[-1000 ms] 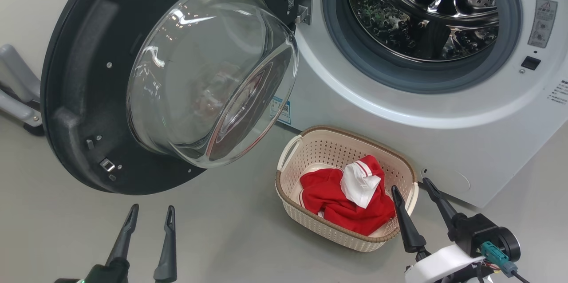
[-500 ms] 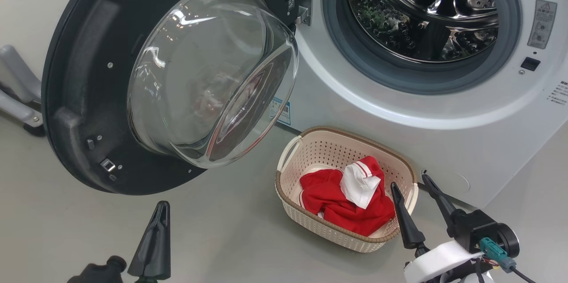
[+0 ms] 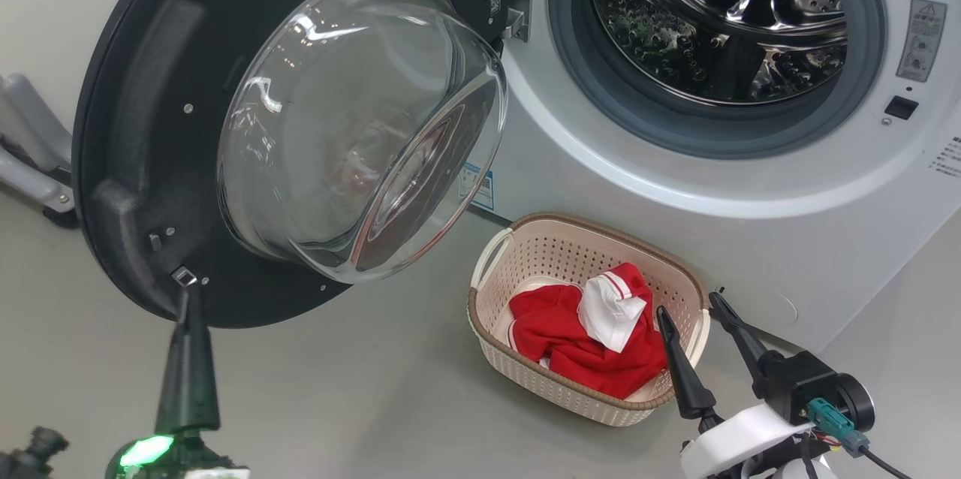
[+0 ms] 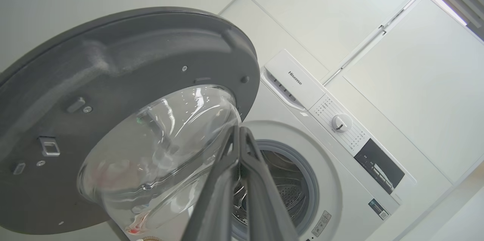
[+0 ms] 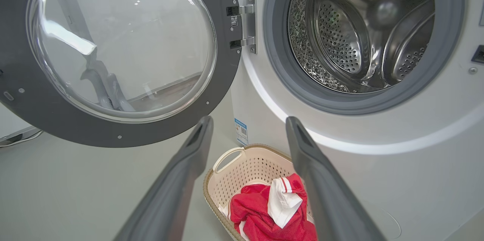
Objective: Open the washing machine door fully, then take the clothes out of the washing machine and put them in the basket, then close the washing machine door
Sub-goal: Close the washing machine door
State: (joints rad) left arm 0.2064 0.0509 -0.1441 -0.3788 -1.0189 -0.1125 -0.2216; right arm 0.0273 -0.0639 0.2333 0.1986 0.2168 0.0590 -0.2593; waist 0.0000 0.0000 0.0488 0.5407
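Down at the lower edge of the open washing machine door [image 3: 188, 36], the left gripper [image 3: 183, 297] is pinched shut on nothing, tip just beside the latch [image 3: 182, 276]. Best to press on the black rim [image 3: 120, 186], not the glass bowl [image 3: 353, 126], and swing it steadily home. Spread wide and empty, the right gripper [image 3: 687, 304] hangs by the basket [image 3: 525, 224] holding the clothes [image 3: 555, 336].
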